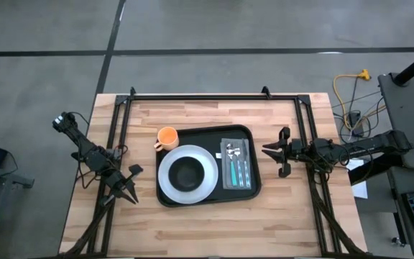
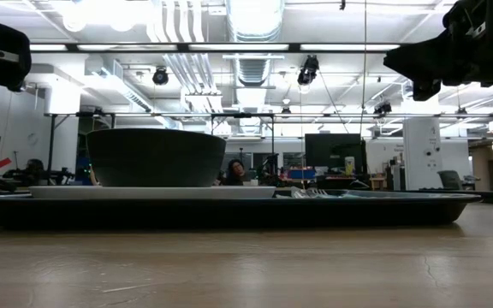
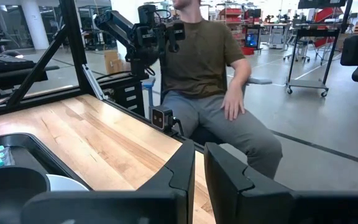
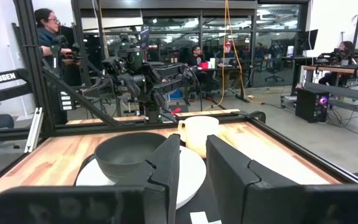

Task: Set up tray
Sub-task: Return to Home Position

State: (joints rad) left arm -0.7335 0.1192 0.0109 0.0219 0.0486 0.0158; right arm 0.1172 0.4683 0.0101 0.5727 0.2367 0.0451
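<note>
The black tray (image 1: 254, 188) lies in the middle of the wooden table. On it a white plate (image 1: 208, 173) carries a dark bowl (image 1: 187, 174). An orange cup (image 1: 167, 137) stands at the tray's far left corner. Cutlery with teal handles (image 1: 236, 164) lies on a grey napkin on the tray's right half. My left gripper (image 1: 130, 191) hovers level off the tray's near left corner, shut and holding nothing (image 3: 199, 152). My right gripper (image 1: 268, 151) hovers level just right of the tray, pointing at it, with a narrow gap between its fingers and nothing in it (image 4: 193, 146).
Black frame rails (image 1: 214, 96) run along the far edge and both sides of the table. A seated person (image 3: 210, 74) is just beyond the table's edge in the left wrist view. Bare wood (image 1: 207, 230) stretches along the near edge in front of the tray.
</note>
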